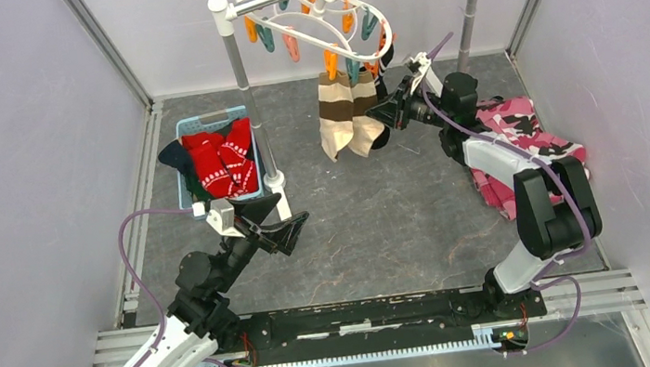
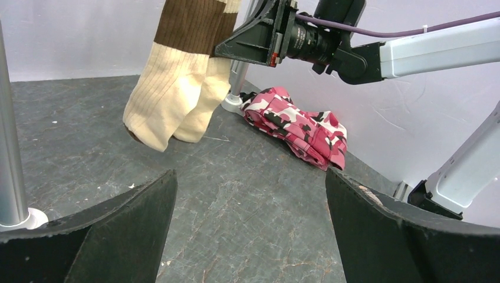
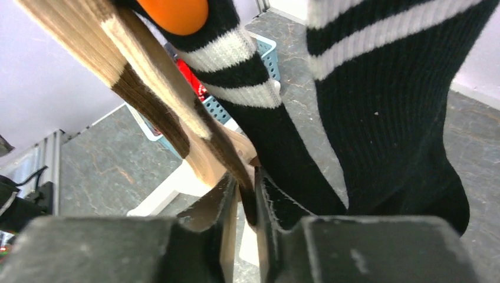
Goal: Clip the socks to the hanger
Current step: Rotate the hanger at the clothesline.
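The white oval clip hanger [image 1: 319,11] with orange and teal pins hangs from the silver rack bar. A pair of beige socks with brown bands [image 1: 346,115] hangs from its pins and also shows in the left wrist view [image 2: 171,94]. My right gripper [image 1: 381,113] is shut on the brown-banded edge of one beige sock [image 3: 88,35], jaws pinched [image 3: 246,177]. Black socks with white stripes [image 3: 383,118] hang right beside it under an orange pin [image 3: 174,12]. Red patterned socks [image 1: 220,159] and a dark navy sock [image 1: 173,155] lie in the blue basket [image 1: 201,122]. My left gripper [image 1: 285,230] is open and empty over the table [image 2: 250,194].
The silver rack's left pole [image 1: 242,72] stands on a white foot [image 1: 276,182] beside the basket. A pink-white-black camouflage cloth [image 1: 522,145] lies at the right under the right arm and also shows in the left wrist view [image 2: 295,124]. White walls enclose the table.
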You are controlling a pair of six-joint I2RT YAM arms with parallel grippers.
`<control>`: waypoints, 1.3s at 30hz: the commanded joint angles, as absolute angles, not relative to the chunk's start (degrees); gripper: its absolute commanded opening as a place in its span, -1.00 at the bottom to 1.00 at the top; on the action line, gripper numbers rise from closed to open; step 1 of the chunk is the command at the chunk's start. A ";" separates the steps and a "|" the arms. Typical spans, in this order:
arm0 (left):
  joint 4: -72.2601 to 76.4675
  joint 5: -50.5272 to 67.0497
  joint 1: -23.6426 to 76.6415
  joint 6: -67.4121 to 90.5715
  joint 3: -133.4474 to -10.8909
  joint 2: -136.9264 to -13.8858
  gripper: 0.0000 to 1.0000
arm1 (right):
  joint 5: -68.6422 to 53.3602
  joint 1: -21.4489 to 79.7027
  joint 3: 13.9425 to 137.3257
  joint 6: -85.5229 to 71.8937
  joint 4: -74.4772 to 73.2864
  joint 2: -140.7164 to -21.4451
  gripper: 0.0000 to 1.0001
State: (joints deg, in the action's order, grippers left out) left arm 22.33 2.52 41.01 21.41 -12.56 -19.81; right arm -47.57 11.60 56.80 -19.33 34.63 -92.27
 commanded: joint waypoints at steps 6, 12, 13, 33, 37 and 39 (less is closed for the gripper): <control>21.01 2.17 41.22 22.16 -12.74 -18.55 1.00 | -47.89 4.69 62.41 -17.11 30.23 -90.47 -0.94; 21.00 2.48 41.15 21.89 -13.09 -18.72 1.00 | -44.39 0.36 68.32 -14.00 24.02 -91.07 -0.96; 20.94 2.66 41.21 21.93 -13.22 -18.65 1.00 | -43.69 0.34 69.54 -13.62 23.31 -91.30 -0.96; 20.74 4.08 41.20 22.06 -14.06 -19.06 1.00 | -37.73 -2.99 84.86 -8.99 14.62 -99.15 -0.94; 22.18 4.54 41.22 22.53 -14.24 -20.90 1.00 | -33.10 -2.99 87.87 -9.04 12.66 -101.19 -0.98; 22.99 4.72 41.19 22.83 -14.15 -21.68 1.00 | -31.56 -2.90 88.86 -9.61 12.81 -102.17 -0.98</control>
